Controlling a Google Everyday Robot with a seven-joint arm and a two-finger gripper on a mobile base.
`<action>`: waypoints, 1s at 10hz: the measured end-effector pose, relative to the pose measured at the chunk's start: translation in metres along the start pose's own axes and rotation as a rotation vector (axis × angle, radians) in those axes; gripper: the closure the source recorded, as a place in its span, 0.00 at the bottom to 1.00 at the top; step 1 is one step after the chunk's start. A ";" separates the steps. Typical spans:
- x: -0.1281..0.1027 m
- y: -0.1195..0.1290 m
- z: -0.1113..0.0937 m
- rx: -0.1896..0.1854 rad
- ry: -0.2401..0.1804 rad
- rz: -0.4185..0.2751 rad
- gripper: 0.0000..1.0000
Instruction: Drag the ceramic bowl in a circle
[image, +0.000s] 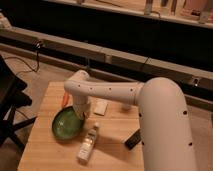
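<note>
The ceramic bowl, round, shallow and glossy green with a darker rim, sits on the left part of the wooden table. My white arm reaches in from the right and bends down at its far end. The gripper comes down at the bowl's right rim, close to or touching it. The wrist hides most of the gripper.
A small clear bottle lies just right of and in front of the bowl. A white flat object lies behind it, and a dark object lies to the right. Something orange shows behind the arm. A black chair stands left of the table.
</note>
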 end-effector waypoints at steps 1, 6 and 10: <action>-0.002 -0.002 0.001 0.000 -0.003 0.002 1.00; 0.001 0.013 -0.003 0.004 0.002 0.052 1.00; 0.003 0.019 -0.004 0.003 0.000 0.077 1.00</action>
